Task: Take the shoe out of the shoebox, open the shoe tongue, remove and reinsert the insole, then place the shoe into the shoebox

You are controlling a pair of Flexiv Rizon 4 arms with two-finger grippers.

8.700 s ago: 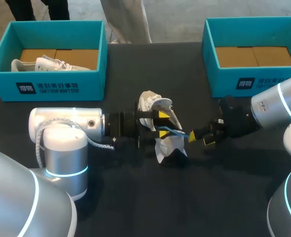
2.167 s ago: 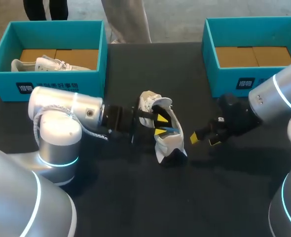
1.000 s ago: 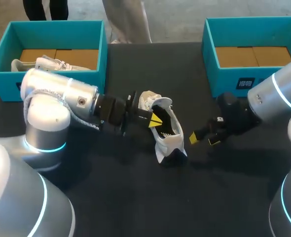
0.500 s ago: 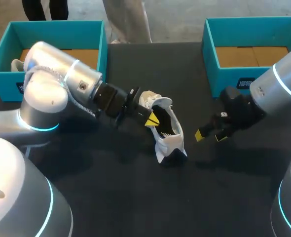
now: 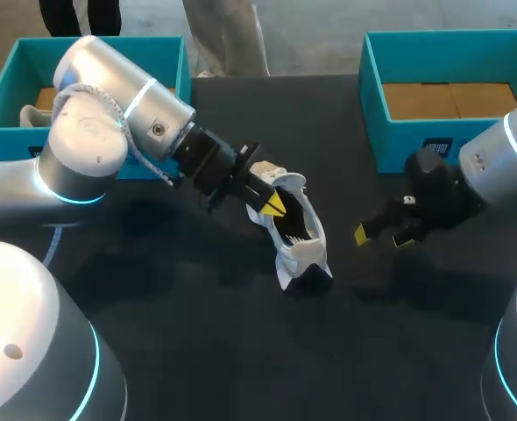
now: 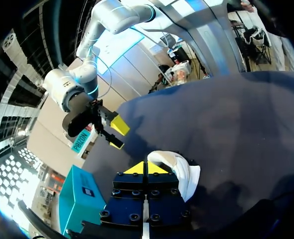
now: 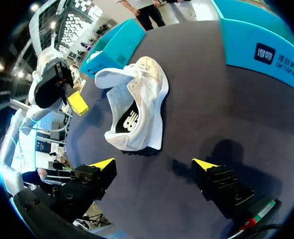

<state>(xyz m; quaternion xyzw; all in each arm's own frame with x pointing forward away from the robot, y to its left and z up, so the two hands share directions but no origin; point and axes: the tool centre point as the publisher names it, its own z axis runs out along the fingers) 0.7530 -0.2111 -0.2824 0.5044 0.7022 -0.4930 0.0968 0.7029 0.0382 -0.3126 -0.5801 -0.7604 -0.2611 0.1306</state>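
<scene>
Head view, with both wrist views. The white shoe [image 5: 302,250] lies on the black table [image 5: 241,351] near its centre, with its dark opening turned upward. It is outside both boxes.

The left arm [image 5: 109,105] enters from 9 o'clock. The left gripper [image 5: 272,203] sits at the shoe's 10 o'clock edge, against the rim of the opening. In the left wrist view the left gripper [image 6: 147,168] is clenched: its two yellow tips meet with nothing visible between them, and the shoe [image 6: 179,167] lies just beside and ahead of them.

The right arm [image 5: 504,167] enters from 3 o'clock. The right gripper [image 5: 383,235] hangs at the shoe's 3 o'clock side, clear of it. In the right wrist view the right gripper [image 7: 153,164] is released, its fingers spread wide around bare table, with the shoe [image 7: 137,107] ahead of them.

The left shoebox [image 5: 166,53], teal, stands at the table's 10 o'clock corner. A second shoe [image 5: 26,114] inside it is mostly hidden by the arm. The right shoebox [image 5: 416,136], also teal, stands at 2 o'clock and shows only its cardboard floor.
</scene>
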